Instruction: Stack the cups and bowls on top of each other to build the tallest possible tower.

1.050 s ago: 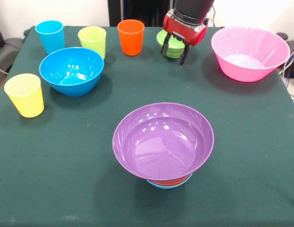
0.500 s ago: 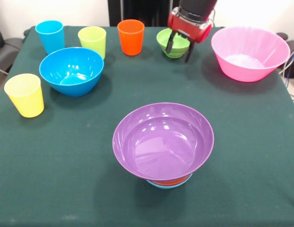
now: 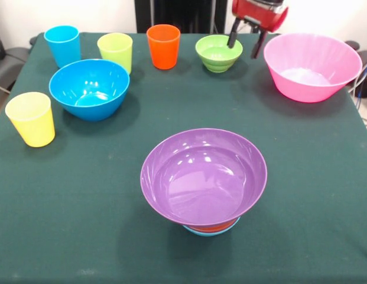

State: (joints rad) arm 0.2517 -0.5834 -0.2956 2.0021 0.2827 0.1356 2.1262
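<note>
The tower (image 3: 204,180) stands near the front middle: a wide purple bowl sits on an orange bowl and a light-blue bowl, whose rims peek out below. My gripper (image 3: 245,45) hangs open and empty at the top edge, between the small green bowl (image 3: 218,53) and the large pink bowl (image 3: 311,66). The deep blue bowl (image 3: 89,88) rests at the left. Four cups stand upright: blue (image 3: 62,45), lime green (image 3: 115,52), orange (image 3: 163,46) along the back, yellow (image 3: 31,118) at the far left.
A dark green cloth (image 3: 83,201) covers the table. The table's edges lie just beyond the yellow cup on the left and the pink bowl on the right.
My gripper has risen and moved right, away from the green bowl toward the pink bowl. The green bowl now shows fully. No cup or bowl has moved.
</note>
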